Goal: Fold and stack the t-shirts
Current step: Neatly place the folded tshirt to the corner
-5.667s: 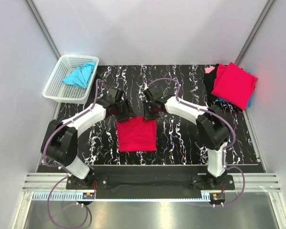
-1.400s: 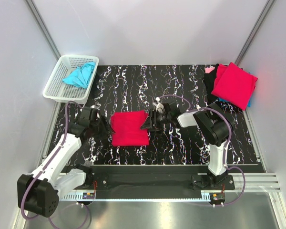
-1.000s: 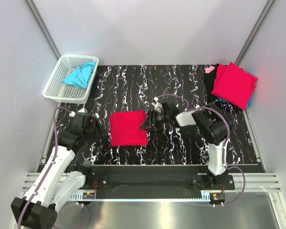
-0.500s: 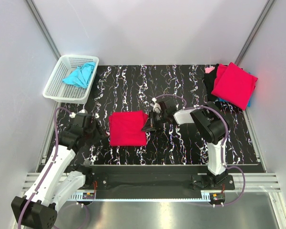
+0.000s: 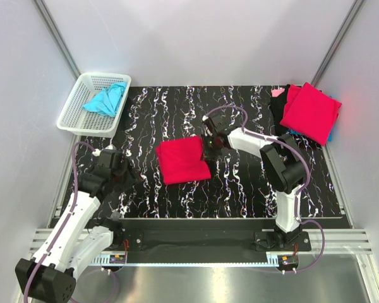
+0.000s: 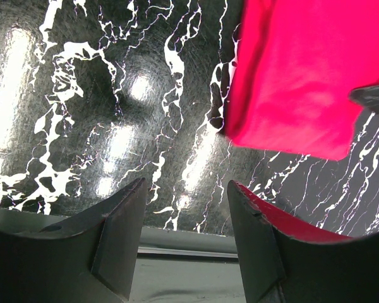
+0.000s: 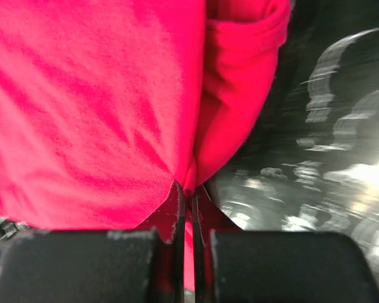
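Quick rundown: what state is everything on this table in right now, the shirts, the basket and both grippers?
Crimson red t-shirt: folded, lying mid-table, right edge pinched.
Right gripper: shut on the crimson shirt's edge.
Left gripper: open, empty, clear of the cloth.
Turquoise blue t-shirt: crumpled, unfolded, inside the basket.
White plastic lattice basket: upright, at the far left corner.
Stack of folded shirts: piled at the far right corner, red on top.

Bright, even light pours down from overhead, and the pale walls (image 5: pixel 196 44) glow almost shadowless. The right wall (image 5: pixel 363 95) picks up a pink cast beside the folded red stack (image 5: pixel 311 112). Down at the left wrist, the glossy black table (image 6: pixel 82 126) throws back hot white patches of glare. At the right wrist the red shirt (image 7: pixel 95 107) fills the view, soft, and the table behind it smears out of focus.
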